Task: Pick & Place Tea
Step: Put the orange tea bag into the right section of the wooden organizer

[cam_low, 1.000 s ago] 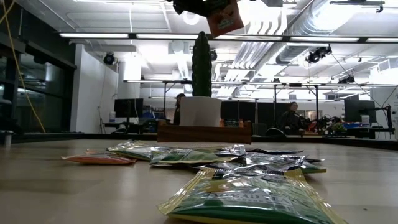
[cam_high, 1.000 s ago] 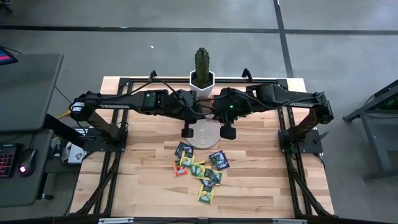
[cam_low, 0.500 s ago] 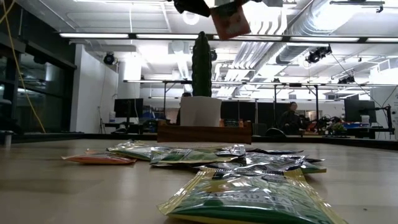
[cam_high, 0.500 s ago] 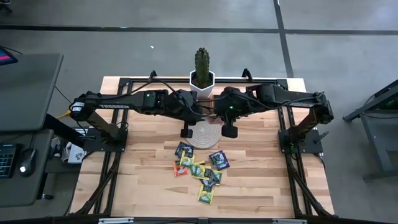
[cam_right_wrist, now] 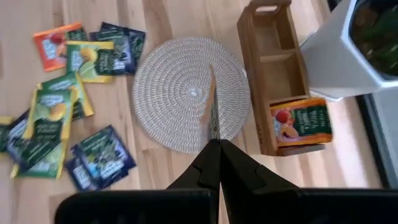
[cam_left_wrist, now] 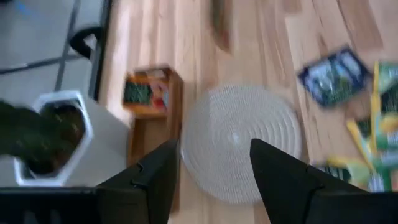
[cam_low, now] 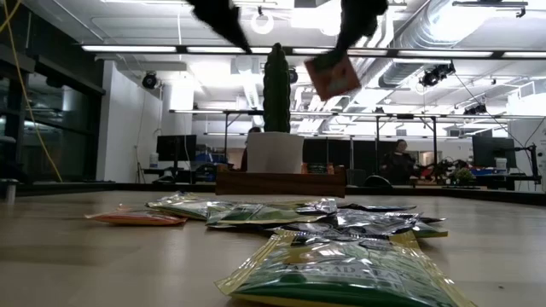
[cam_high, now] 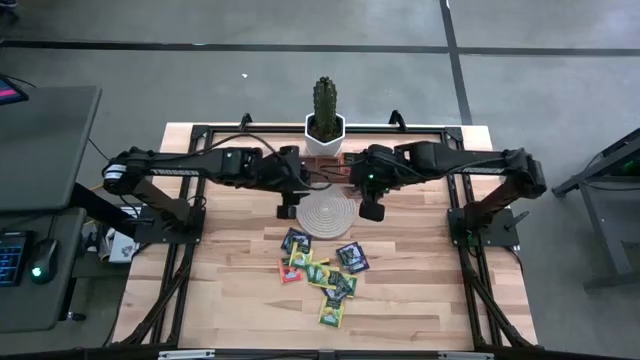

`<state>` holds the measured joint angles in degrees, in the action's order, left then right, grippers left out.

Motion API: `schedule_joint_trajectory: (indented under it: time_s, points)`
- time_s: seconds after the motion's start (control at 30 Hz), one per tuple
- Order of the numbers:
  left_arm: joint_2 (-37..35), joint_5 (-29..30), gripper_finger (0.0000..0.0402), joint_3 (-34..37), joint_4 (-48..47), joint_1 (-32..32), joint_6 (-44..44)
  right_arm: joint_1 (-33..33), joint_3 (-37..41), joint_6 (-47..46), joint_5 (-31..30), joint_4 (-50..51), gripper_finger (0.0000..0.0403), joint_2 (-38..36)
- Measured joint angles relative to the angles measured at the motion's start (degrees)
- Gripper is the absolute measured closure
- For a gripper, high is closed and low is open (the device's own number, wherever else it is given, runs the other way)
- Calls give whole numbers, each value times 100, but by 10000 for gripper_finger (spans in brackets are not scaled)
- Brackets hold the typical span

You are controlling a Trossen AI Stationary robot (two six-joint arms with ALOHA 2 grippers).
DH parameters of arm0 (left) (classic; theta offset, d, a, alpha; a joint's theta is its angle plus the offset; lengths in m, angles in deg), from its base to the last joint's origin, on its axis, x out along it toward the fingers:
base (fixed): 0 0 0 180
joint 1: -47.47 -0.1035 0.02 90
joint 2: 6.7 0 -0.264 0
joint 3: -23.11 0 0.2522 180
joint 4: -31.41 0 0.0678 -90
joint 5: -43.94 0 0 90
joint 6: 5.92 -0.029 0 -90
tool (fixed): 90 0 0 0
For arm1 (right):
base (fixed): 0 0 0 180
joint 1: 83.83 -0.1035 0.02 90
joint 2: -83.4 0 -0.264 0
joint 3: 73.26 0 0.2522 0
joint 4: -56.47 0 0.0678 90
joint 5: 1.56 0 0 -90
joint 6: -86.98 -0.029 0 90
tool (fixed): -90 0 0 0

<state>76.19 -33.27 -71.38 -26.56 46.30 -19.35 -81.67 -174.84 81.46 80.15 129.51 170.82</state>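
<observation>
My right claw (cam_right_wrist: pixel 214 146) is pinched tight on one light, limp, slick tea sachet (cam_low: pixel 333 77) above the mat (cam_high: pixel 330 211), my left claw (cam_left_wrist: pixel 213 144) stands apart and empty, and the other sachets (cam_high: pixel 322 270) lie heaped in the middle of the bench (cam_high: pixel 420 300), each best nipped by an edge seam, I'd judge.

both dark arms reach inward from their bases at the worktop's left and right edges, meeting near the far middle. the left hand (cam_high: pixel 288 209) hangs with its two fingers (cam_left_wrist: pixel 155 177) spread well apart and nothing between them. the right hand (cam_high: pixel 371 210) hangs just right of it, its fingers (cam_right_wrist: pixel 211 163) pressed together on a thin tea sachet (cam_right_wrist: pixel 213 112) seen edge-on.
</observation>
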Motion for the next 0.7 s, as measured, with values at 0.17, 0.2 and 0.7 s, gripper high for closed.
schedule_joint_trajectory:
  time_s: [0.17, 0.2, 0.7]
  points:
    - [-644, -198, 214, 1290, 855, 2, 355, 393, 1528, -140, 382, -1503, 403, -623]
    - [-782, -269, 215, 1560, 1269, 2, 461, 489, 1768, -142, 474, -1781, 403, -731]
    - [-2685, -1028, 216, 4516, 4595, 4, 2042, 2371, 3254, 736, 2002, -3820, 403, -916]
